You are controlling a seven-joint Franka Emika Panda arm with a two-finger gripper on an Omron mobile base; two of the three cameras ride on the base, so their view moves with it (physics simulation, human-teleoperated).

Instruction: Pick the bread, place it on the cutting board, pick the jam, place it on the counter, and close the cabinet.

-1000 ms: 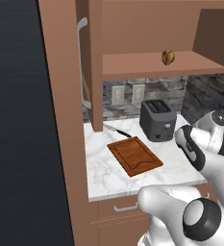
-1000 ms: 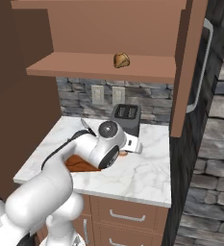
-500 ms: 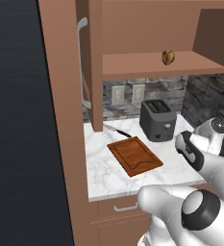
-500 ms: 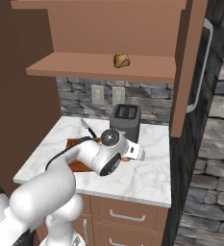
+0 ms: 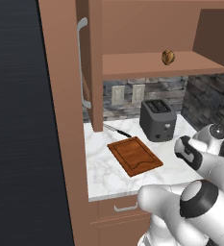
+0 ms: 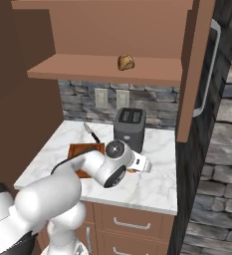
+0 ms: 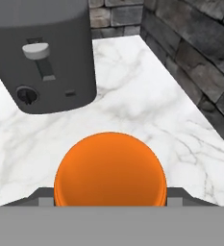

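Orange squat jam jar (image 7: 110,169) sits gripped between the fingers, now carried right past the dark grey toaster (image 7: 41,53), over white marble counter (image 7: 147,110).

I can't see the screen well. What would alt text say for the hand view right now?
A round orange jam jar sits close up at the bottom of the picture, between the claw's fingers, above a white marble counter with grey veins. A dark grey toaster with a lever and a dial stands at upper left, and a dark stone wall runs along the right.

Arm low over counter's right side, gripper (image 7: 110,204) clamped round sth.
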